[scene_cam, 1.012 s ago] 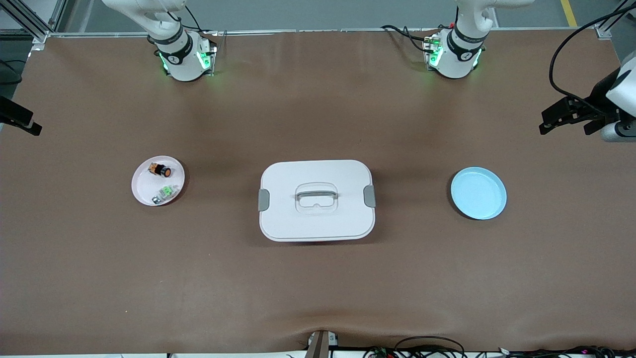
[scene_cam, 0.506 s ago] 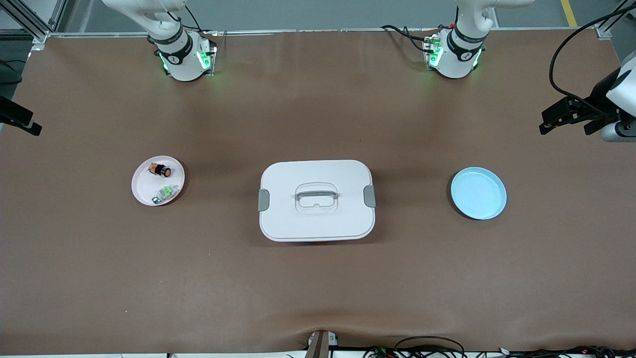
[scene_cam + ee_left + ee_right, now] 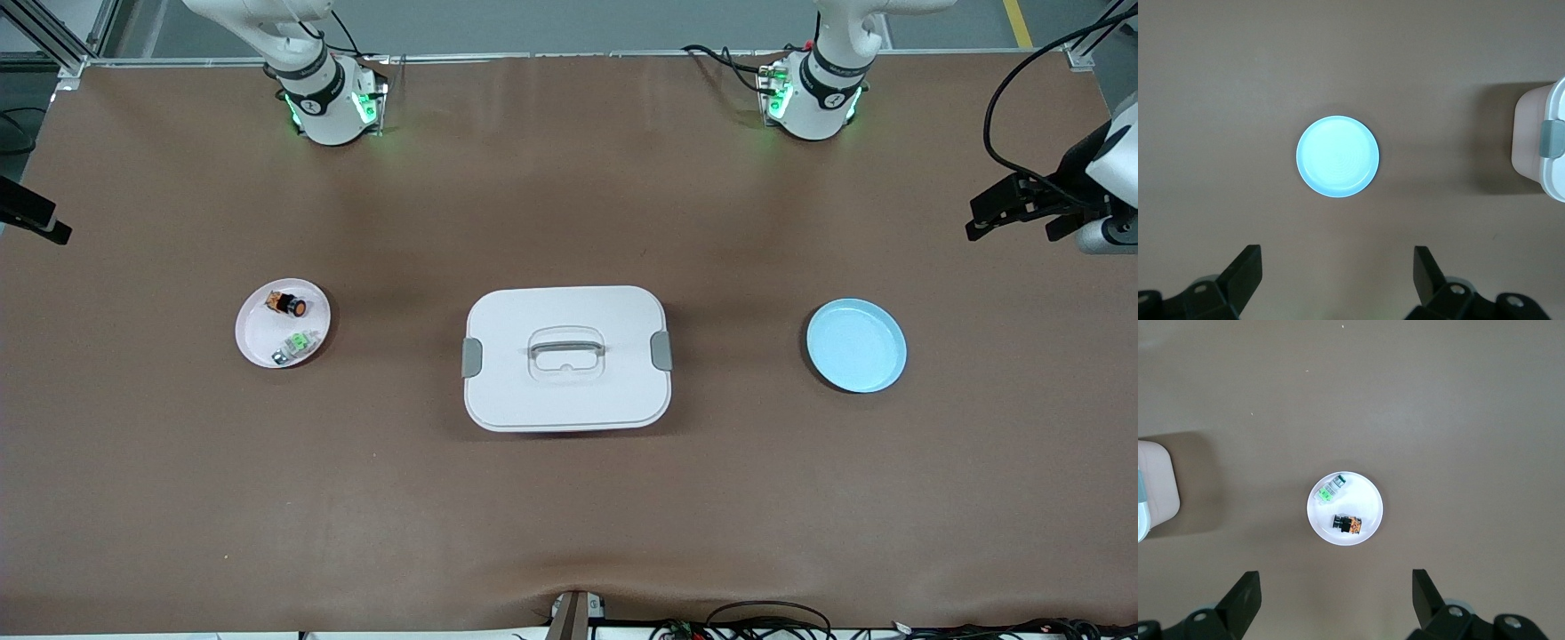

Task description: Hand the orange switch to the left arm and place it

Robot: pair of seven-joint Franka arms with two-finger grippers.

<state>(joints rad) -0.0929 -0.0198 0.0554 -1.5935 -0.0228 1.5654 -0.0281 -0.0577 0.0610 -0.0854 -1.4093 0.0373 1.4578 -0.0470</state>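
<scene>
Orange switch (image 3: 290, 305) lies in the pink plate (image 3: 258, 333), well apart from the box (image 3: 566, 357) toward the right arm's end of the table; a green-and-silver switch (image 3: 296, 343) shares that plate, slightly nearer the front camera. Box is the landmark: it sits mid-table directly between the pink plate and the empty blue plate (image 3: 856, 345), which is toward the left arm's end. My read is that the layout forces a handover, since one arm probably can't cover plate to plate and a straight low path would run into the lid.

Right gripper (image 3: 1335, 603) hangs high over the pink plate, fingers spread wide, nothing between them. Left gripper (image 3: 1337, 283) hangs high over the blue plate, likewise spread and empty. Both look staged above their own plates; neither has begun a descent as far as these views show.

Hard to make out:
- the right gripper is cut off at the front view's left edge, so only dark parts show
- wrist views show fingertips only
- the switch's orange face is tiny and its exact tilt is unclear
- box contents are hidden under the lid
</scene>
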